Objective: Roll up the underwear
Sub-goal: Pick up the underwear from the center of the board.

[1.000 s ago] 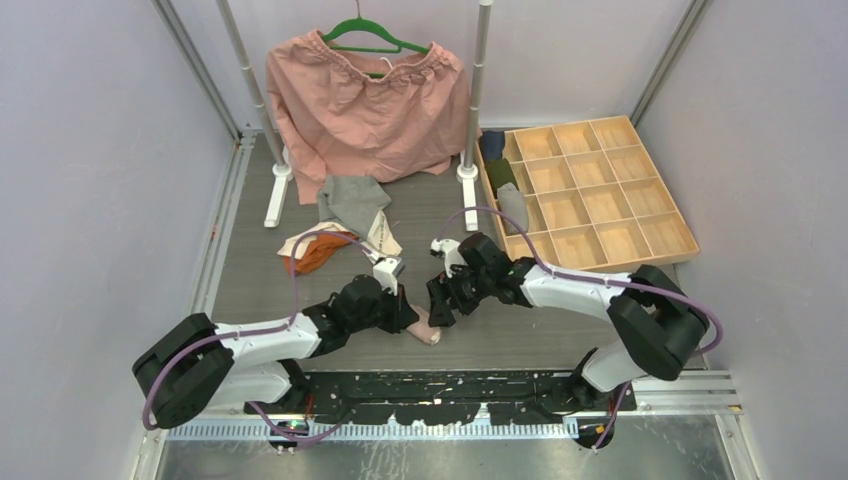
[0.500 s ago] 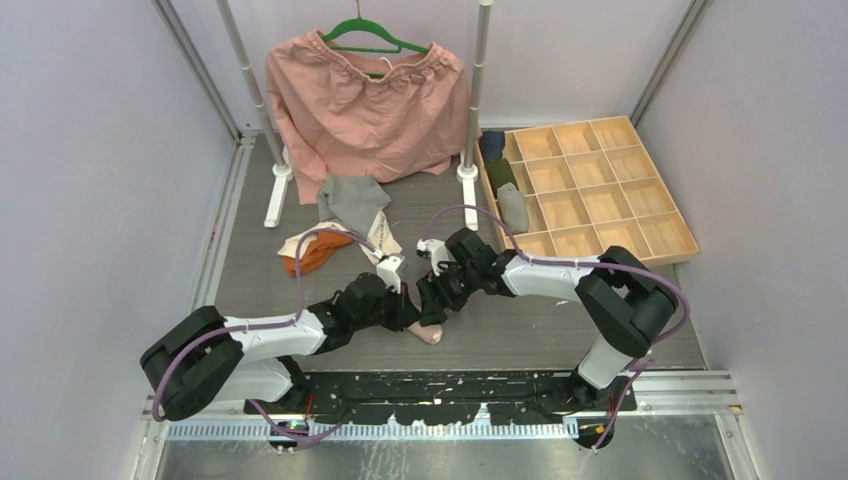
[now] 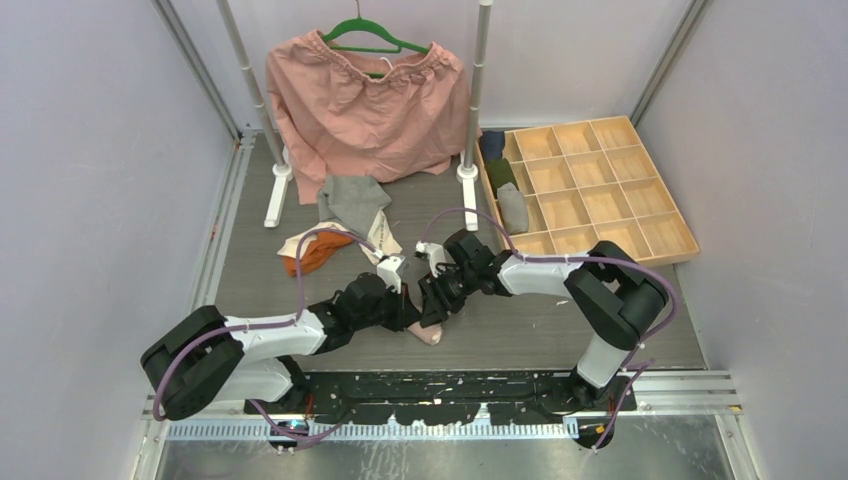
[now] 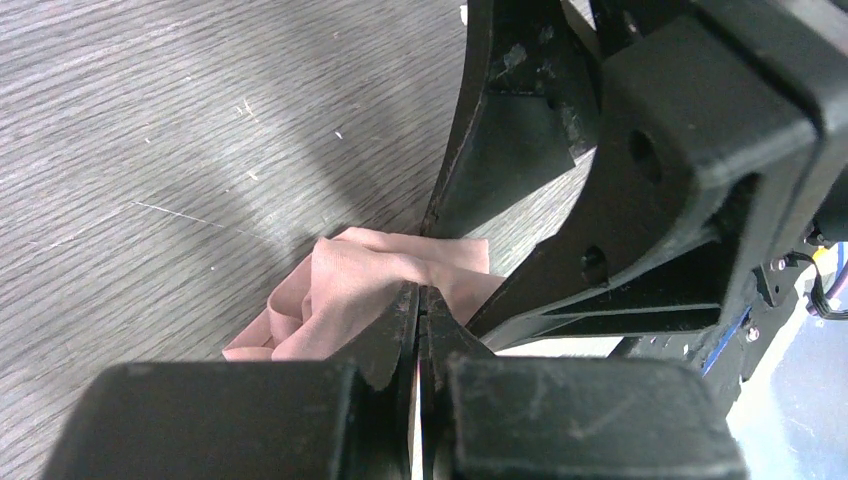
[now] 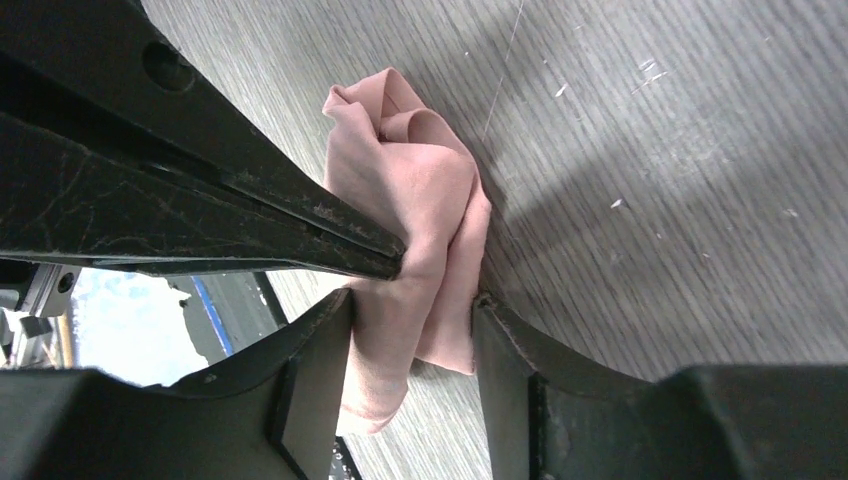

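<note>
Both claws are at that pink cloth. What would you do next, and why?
Probably close the right gripper on the pink underwear: its fingers straddle the bunched cloth, while the left gripper pinches it shut, so both could roll it.

Top camera looks down on the table (image 3: 250, 275); both wrist cameras closely face the pink underwear (image 5: 420, 190).

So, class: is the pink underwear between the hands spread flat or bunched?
Bunched: the pink underwear lies in crumpled folds, left hand shut on it, right hand straddling it.
</note>
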